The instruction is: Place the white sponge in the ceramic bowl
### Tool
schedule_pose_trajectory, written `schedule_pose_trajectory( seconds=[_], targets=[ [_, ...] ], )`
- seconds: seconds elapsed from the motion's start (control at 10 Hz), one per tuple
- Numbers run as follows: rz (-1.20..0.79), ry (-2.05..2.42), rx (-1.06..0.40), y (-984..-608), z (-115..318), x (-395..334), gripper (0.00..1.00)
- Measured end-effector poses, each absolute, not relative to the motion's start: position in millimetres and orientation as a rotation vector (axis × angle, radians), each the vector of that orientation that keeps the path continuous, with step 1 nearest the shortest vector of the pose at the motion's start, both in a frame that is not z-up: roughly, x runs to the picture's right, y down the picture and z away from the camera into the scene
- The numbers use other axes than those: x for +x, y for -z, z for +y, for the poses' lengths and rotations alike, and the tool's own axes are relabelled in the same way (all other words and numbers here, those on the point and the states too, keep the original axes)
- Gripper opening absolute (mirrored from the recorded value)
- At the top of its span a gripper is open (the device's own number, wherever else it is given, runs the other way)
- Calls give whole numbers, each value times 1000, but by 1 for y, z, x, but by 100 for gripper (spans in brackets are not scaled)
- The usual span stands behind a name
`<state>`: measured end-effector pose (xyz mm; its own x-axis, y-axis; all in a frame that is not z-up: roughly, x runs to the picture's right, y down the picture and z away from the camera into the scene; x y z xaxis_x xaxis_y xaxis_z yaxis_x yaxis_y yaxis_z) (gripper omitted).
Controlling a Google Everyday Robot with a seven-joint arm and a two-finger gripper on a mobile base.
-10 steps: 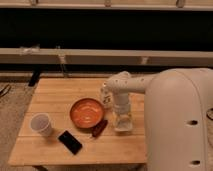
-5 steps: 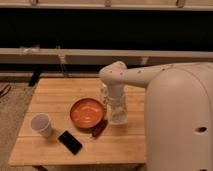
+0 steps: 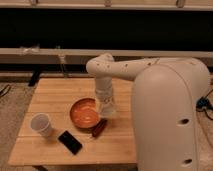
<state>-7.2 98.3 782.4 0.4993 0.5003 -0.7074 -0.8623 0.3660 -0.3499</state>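
Surface: a light wooden plank table [image 3: 55, 97] on dark legs.
Room: dark panels behind, with a pale ledge [image 3: 150, 52] running across above the table's far edge; floor shows at the left.
Gripper: the gripper [image 3: 107, 106] hangs pointing down from the bent arm, just beside the right rim of the ceramic bowl [image 3: 82, 114]. I cannot tell how far open it is.
White sponge: a pale block at the gripper's lower end may be the white sponge [image 3: 109, 112] (it blends with the gripper's own pale colour), so I cannot tell whether it is held.
Around: a white cup [image 3: 41, 124] stands left of the bowl. A black phone [image 3: 70, 142] lies in front of it. A reddish-brown stick [image 3: 99, 128] lies just below the gripper.
In the way: the robot's white body [image 3: 170, 115] covers the table's right end.
Open room: bare planks along the back and left edges.
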Motion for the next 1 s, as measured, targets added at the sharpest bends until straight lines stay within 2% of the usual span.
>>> schedule_pose_trajectory(
  seconds=[0.3, 0.4, 0.6, 0.8, 0.9, 1.0],
  targets=[
    [488, -864, -793, -793, 88, -49, 0],
    [461, -828, -807, -797, 86, -68, 3],
    [432, -791, -826, -802, 85, -88, 18],
    [396, -740, -854, -805, 86, -110, 42],
    [389, -729, -860, -806, 86, -114, 49],
    [382, -711, -868, -805, 88, -119, 61]
  ],
)
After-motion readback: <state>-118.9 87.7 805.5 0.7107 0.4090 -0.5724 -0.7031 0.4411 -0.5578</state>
